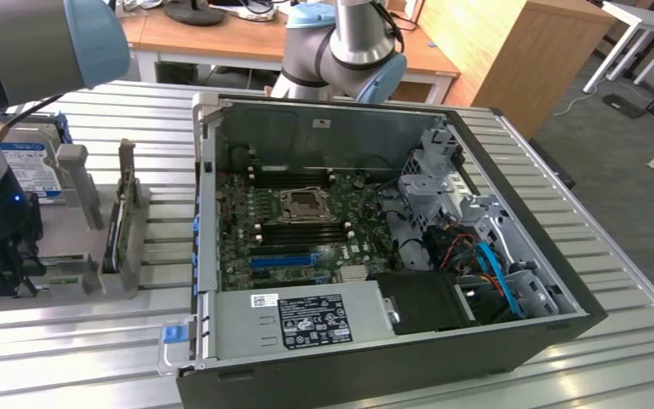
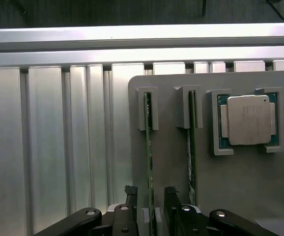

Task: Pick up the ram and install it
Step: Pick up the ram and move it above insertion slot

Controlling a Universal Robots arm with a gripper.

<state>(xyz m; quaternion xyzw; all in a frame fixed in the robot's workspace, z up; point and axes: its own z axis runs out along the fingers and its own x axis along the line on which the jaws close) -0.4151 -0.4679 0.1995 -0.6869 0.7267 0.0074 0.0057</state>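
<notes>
While spread wide, the pincer (image 2: 150, 193) straddles the ram (image 2: 149, 147) standing on edge in the grey holder (image 2: 170, 162).

Ram (image 2: 148, 162): slim green strip, edge-up in grey holder (image 2: 170, 152).

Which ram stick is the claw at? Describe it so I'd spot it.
Find the grey holder plate on the slatted table. Two green boards stand on edge in it beside a CPU. The ram is the one farther from the CPU, the open claw astride it; the second stick stands free.
</notes>
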